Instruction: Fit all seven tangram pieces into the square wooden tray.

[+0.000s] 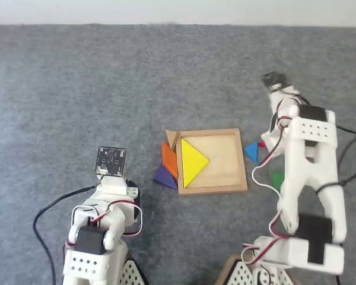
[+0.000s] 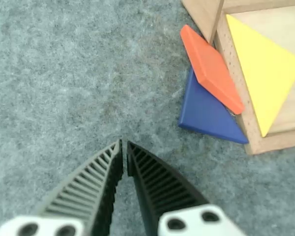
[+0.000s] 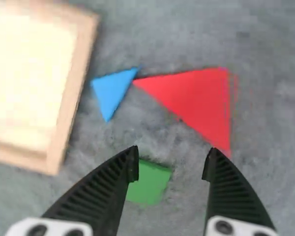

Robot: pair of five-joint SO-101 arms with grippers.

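Left claw (image 2: 125, 143) together over grey carpet (image 2: 64, 73), right claw (image 3: 172, 149) apart above green piece (image 3: 146, 184) beside red triangle (image 3: 199, 101)

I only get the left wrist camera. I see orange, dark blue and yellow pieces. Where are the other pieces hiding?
Observer: A light blue triangle lies beside the tray, on the side away from your arm.
Operator: Is anything next to it?
Observer: Yes, a bigger red triangle, tip to tip with it.
Operator: What's the other claw doing?
Observer: The right claw is open, pointing down at a green square.
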